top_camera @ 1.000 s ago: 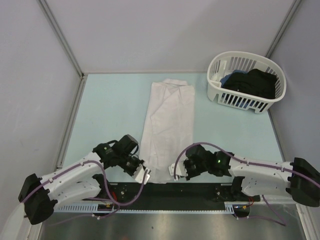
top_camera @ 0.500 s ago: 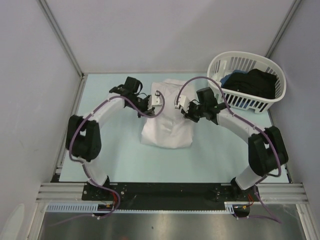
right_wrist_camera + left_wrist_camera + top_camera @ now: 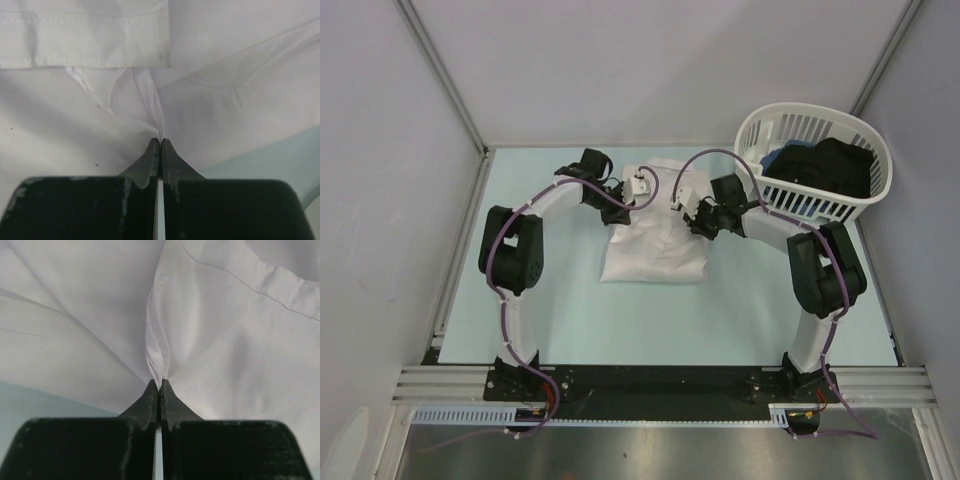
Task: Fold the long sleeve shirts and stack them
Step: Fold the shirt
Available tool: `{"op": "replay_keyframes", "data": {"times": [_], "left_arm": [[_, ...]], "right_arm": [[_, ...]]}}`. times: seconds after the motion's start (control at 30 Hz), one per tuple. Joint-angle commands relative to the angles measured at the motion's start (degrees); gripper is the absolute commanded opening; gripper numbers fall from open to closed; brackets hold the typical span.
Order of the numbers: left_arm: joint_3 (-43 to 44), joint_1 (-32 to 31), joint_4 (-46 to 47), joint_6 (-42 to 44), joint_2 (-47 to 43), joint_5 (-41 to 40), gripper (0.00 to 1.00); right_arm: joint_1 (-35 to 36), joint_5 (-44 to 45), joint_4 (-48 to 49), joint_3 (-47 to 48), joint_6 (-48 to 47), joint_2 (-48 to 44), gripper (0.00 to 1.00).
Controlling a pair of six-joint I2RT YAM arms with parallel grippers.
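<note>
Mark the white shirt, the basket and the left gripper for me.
white shirt (image 3: 655,248): top external view, middle of the folded cloth.
basket (image 3: 805,205): top external view, slatted front wall.
left gripper (image 3: 159,386): left wrist view, between fingertips shut on the shirt's edge.

The right hand (image 3: 160,142) fills the bottom of the view, its two black fingers (image 3: 146,162) pressed together with only a hairline slit between them. At their tips they pinch a small ridge of the white shirt (image 3: 235,90), and creases fan up and outward from that pinch. Above the hand and to its left, a flat hemmed band (image 3: 85,42) with two rows of stitching runs across the cloth and ends in a square corner just above the pinch. A few tiny dark specks dot the cloth left of the hand. To the hand's right, the pale green desk (image 3: 272,160) shows below the cloth's edge.
</note>
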Motion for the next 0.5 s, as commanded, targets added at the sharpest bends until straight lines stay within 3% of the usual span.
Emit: {"op": "replay_keyframes", "data": {"times": [0.0,0.23,0.37,0.43,0.47], "left_arm": [[3.5,1.2,4.2,-4.0,0.4,-1.2,0.0],[6.1,1.3,4.3,-5.6,3.5,-5.2,0.03],[6.9,1.4,4.2,-6.5,3.9,-3.7,0.24],[8.5,1.4,3.7,-8.0,4.0,-3.9,0.32],[9.3,1.6,3.3,-9.5,4.1,-4.4,0.39]], "right_arm": [[-0.5,2.6,8.0,4.0,3.5,1.4,0.0],[-0.7,5.1,9.5,4.9,3.7,3.5,0.02],[-0.8,6.6,6.7,5.8,5.4,2.5,0.26],[-1.1,7.5,4.9,6.2,8.4,0.6,0.43],[-1.9,8.7,4.0,6.7,9.9,-0.1,0.59]]}}
